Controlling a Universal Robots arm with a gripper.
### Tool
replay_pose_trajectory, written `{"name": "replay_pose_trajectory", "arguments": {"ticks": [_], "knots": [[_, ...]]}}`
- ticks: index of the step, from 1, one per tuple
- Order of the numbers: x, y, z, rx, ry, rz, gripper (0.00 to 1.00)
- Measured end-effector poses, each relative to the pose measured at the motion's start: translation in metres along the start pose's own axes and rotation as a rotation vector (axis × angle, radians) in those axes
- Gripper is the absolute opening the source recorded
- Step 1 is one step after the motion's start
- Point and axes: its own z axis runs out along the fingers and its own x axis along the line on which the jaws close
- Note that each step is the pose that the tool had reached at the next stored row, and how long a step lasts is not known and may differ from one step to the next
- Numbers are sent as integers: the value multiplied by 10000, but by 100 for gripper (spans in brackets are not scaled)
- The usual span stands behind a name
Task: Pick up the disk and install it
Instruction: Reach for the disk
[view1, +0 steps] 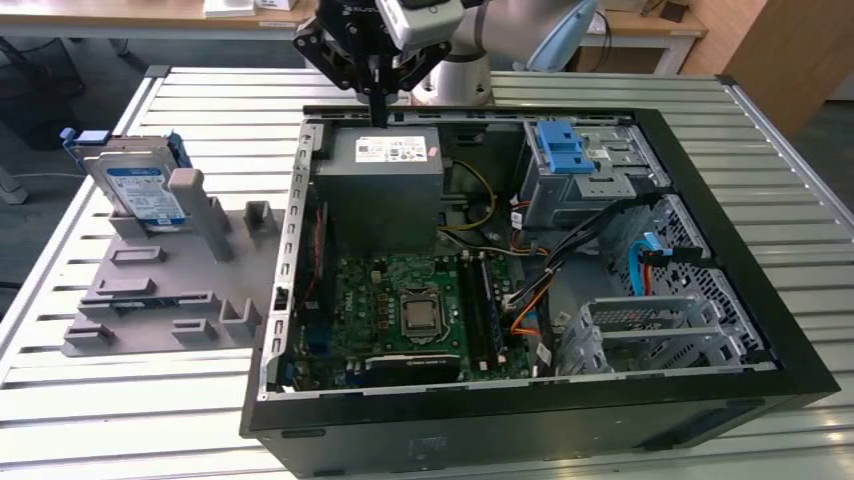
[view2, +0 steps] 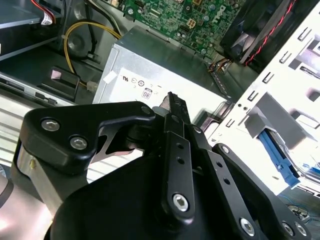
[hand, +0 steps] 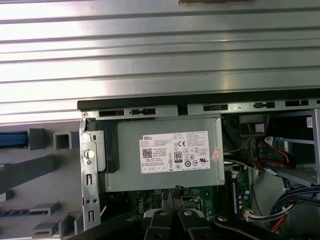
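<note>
At the exterior view's left, the flat silver disk (view1: 140, 190) in its blue frame stands upright in the grey plastic holder (view1: 160, 290), untouched. The black pincer (view1: 380, 118), fingers pressed together and empty, hangs over the grey metal power-supply box (view1: 380, 190). Pickup and installation are both not yet done.

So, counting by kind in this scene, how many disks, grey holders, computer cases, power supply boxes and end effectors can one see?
Disk: 1
Grey holder: 1
Computer case: 1
Power supply box: 1
End effector: 1
Total: 5
</note>
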Motion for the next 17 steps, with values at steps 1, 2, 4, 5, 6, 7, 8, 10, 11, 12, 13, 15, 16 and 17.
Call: {"name": "replay_pose_trajectory", "arguments": {"ticks": [1, 2, 4, 5, 6, 7, 8, 10, 11, 12, 13, 15, 16, 17], "knots": [[2, 1, 0, 0, 0, 0, 11], [4, 2, 1, 0, 0, 0, 11], [7, 4, 3, 0, 0, 0, 11], [9, 5, 3, -1, 0, 0, 11], [11, 5, 4, 0, 0, 0, 11], [14, 6, 4, 0, 0, 1, 11], [16, 7, 5, 0, 0, 0, 11], [20, 10, 6, 0, 0, 0, 11], [22, 11, 7, 0, 0, 0, 11], [25, 12, 7, 0, 0, 0, 11], [26, 14, 8, 0, 0, 0, 11], [30, 17, 9, 1, 0, 0, 11], [31, 18, 10, 1, 0, 0, 11], [32, 20, 10, 0, 1, 0, 11]]}}
